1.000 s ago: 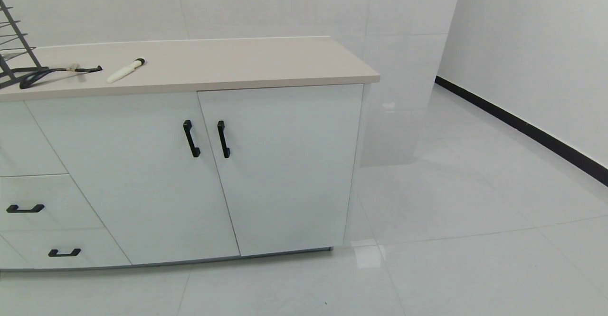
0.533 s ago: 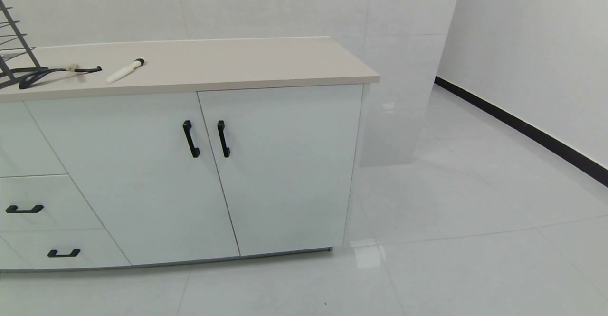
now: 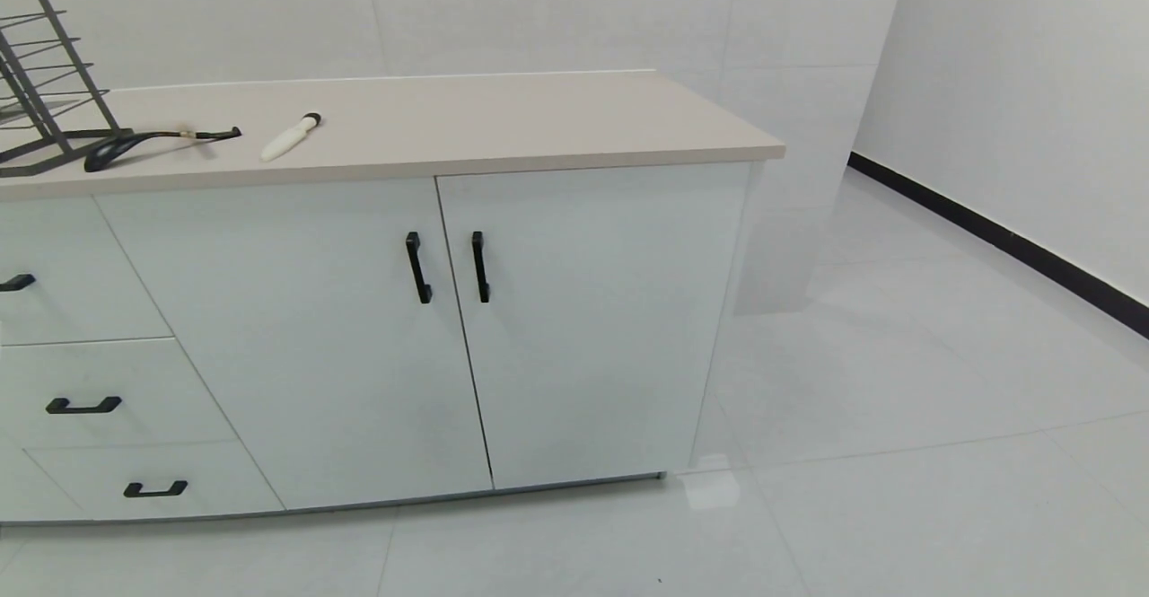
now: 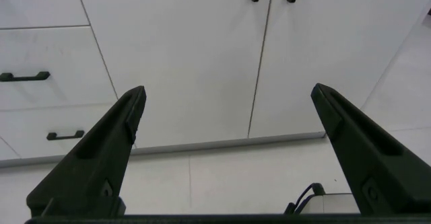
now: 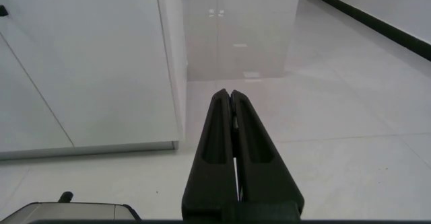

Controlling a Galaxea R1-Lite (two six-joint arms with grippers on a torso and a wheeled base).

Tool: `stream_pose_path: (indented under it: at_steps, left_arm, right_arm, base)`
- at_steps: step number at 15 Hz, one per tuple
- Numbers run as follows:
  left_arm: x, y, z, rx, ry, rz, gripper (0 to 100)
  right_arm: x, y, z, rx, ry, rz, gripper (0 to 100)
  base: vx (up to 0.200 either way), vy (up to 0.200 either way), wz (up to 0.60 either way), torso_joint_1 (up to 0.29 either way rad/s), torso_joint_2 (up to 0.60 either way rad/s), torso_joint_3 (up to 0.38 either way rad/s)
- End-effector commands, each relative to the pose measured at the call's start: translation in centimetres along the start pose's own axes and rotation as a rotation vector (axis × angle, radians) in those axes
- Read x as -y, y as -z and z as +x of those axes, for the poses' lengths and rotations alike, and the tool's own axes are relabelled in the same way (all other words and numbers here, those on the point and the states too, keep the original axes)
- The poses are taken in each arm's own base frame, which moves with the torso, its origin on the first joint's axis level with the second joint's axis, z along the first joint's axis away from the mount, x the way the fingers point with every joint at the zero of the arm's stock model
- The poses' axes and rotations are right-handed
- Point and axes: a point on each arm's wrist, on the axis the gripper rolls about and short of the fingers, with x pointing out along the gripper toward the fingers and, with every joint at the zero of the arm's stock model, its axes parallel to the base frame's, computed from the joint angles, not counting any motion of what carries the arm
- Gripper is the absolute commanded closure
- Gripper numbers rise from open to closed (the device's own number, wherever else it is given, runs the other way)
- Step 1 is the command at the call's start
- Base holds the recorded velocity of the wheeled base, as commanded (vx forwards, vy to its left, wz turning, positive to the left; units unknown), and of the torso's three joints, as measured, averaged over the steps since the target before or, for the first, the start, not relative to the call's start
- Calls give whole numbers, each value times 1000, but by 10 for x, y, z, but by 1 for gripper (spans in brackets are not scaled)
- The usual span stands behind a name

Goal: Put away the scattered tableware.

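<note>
Head view looks across a beige countertop [image 3: 503, 121] that sits on a white cabinet [image 3: 583, 328]. Two pieces of tableware lie loose on the counter's left part. A black spoon [image 3: 135, 141] rests flat with its bowl end just beside the foot of a dark wire rack [image 3: 45, 85], its handle pointing away along the counter. Near that handle's tip, but apart from it, a cream-white utensil [image 3: 289, 136] with a dark end lies at a slant. Below, the two cabinet doors are closed, their black upright handles [image 3: 418, 267] side by side at the middle seam. To the left are drawers [image 3: 99, 373] with black pulls, all closed.

On the left wrist view, the left gripper [image 4: 227, 89] has its jaws spread wide and empty, facing the lower cabinet fronts over the pale floor [image 4: 215, 183]. On the right wrist view, the right gripper [image 5: 229, 97] has its two fingers pressed flat together with nothing between, pointing over the glossy tiles by the cabinet's end corner.
</note>
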Motion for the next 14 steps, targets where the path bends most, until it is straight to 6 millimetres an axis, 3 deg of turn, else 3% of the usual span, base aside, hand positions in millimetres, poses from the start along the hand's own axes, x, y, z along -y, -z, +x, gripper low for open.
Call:
stream_pose_path:
  at_steps: [1, 5, 14]
  left_arm:
    - [0, 0, 0, 0, -3, 1, 0]
    - [0, 0, 0, 0, -4, 3, 0]
    - [0, 0, 0, 0, -12, 4, 0]
  right_arm:
    - [0, 0, 0, -5, 0, 0, 100]
    - [0, 0, 0, -5, 0, -2, 100]
    - [0, 0, 0, -5, 3, -2, 100]
  base:
    - [200, 200, 0, 2, -2, -2]
    - [200, 0, 0, 5, -1, 2]
    - [0, 0, 600, 4, 0, 4]
